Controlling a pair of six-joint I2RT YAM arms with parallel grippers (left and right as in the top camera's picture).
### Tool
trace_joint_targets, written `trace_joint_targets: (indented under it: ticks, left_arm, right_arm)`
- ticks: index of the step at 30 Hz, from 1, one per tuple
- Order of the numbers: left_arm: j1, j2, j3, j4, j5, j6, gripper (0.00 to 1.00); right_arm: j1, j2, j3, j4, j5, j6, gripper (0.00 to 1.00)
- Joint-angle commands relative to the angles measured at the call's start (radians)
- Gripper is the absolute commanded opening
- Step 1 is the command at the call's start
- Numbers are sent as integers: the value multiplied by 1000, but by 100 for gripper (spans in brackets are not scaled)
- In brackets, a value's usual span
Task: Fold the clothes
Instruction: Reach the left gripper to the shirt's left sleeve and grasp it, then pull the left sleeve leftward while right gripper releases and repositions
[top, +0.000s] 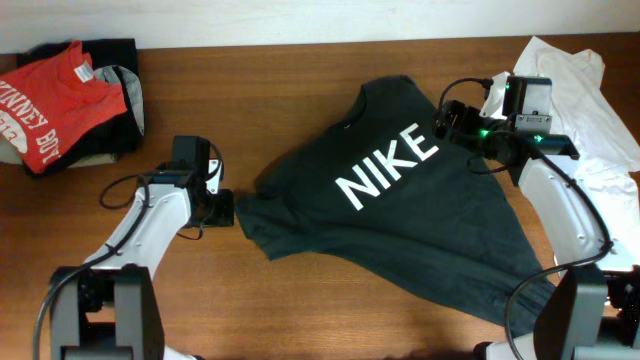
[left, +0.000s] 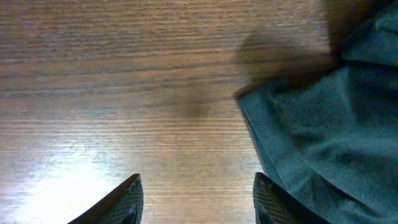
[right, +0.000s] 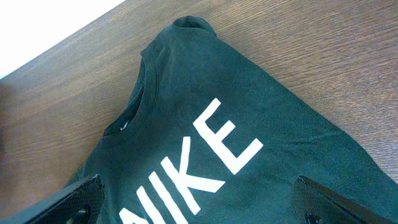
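Overhead: dark NIKE T-shirt (top: 400, 210) spread out on the worktop (top: 300, 70), lettering up | left hand (top: 224, 208) right at the T-shirt's left edge, fingers apart, just bare wood between them | right hand (top: 452, 122) over its far right shoulder, spread wide, gripping nothing | red shirt (top: 55, 105) well left of it, white shirt (top: 590, 90) just right

overhead: straight down, far | wrists: close, low | shared: T-shirt (top: 420, 235)

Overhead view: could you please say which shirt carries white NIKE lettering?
The dark charcoal T-shirt at centre; the red T-shirt reads differently, the white shirt looks plain.
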Motion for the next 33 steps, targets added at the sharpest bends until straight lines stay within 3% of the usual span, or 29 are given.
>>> trace_joint_targets:
  ticks: [1,3,13,21,27,28,29,31,33]
  left_arm:
    - [-3,61,6,21,-5,-2,57]
    - [-8,77,6,71,72,37,56]
    - [-80,170,6,142,71,39,57]
    - [-80,192,10,141,-49,40,54]
    - [-133,218,10,145,-71,47,42]
    - [-133,224,10,145,-71,47,37]
    - [-133,225,10,146,-71,46,22]
    - [-132,225,10,148,-71,46,19]
    - [-132,225,10,153,-71,46,4]
  right_arm:
    - [-6,-8,1,3,2,5,99]
    - [-6,-8,1,3,2,5,99]
    - [-6,-8,1,3,2,5,99]
    - [-6,-8,1,3,2,5,99]
    - [-6,-8,1,3,2,5,99]
    - [-6,-8,1,3,2,5,99]
    - [-6,-8,1,3,2,5,99]
    - [-6,-8,1,3,2,5,99]
    - [-6,-8,1,3,2,5,99]
